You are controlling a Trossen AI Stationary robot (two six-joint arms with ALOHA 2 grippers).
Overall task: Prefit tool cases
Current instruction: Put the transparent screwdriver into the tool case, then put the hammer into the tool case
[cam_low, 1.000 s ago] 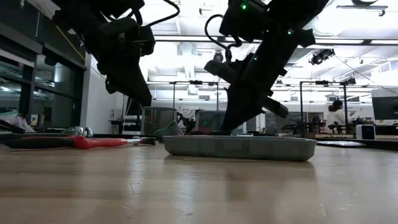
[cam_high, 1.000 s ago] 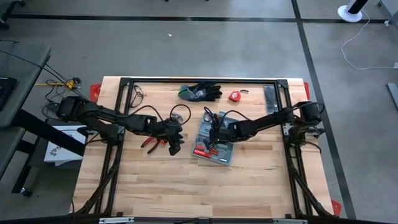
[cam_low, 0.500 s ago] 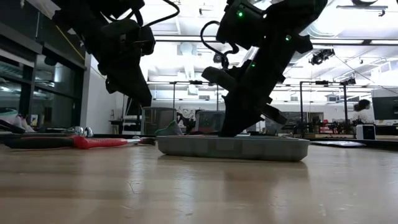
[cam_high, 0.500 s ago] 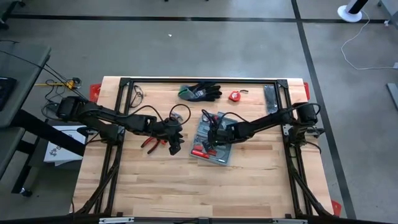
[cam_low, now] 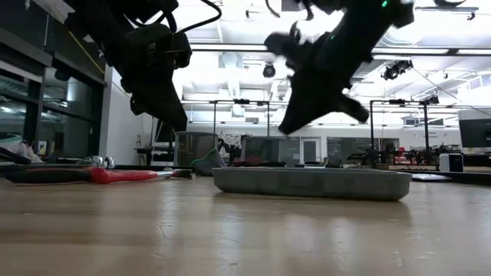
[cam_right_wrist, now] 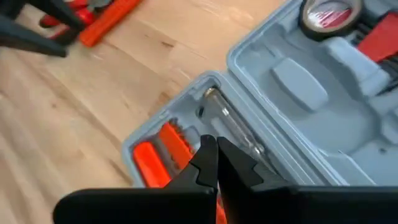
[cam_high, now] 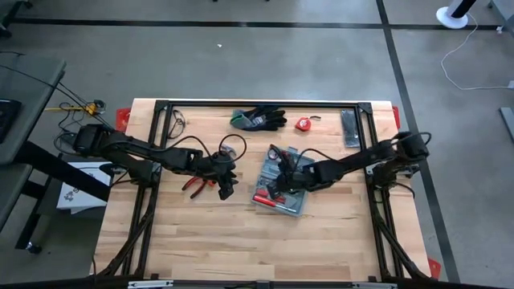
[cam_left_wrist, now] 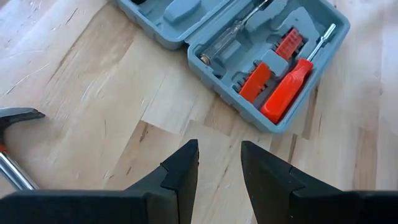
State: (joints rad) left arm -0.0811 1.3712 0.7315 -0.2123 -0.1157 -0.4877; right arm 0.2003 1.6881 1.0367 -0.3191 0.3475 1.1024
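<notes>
You have the grey-blue hinged plastic tool case [cam_high: 280, 182] lying open just right of centre in the high view. The right gripper [cam_high: 275, 189] hovers over its lower-left part, fingers pressed together (holding nothing). The left gripper [cam_high: 226, 190], left of the case, stands partly open and empty.

A pale wooden desk [cam_high: 209, 241] stands on a grey concrete floor [cam_high: 241, 64] crossed by dark tape lines. Beyond the desk, a bright workshop with ceiling lights [cam_low: 230, 77] and dark windows [cam_low: 19, 115].

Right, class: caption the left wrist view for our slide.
Left gripper, fingers apart, hovers over bare wood near the open tool case.
</notes>
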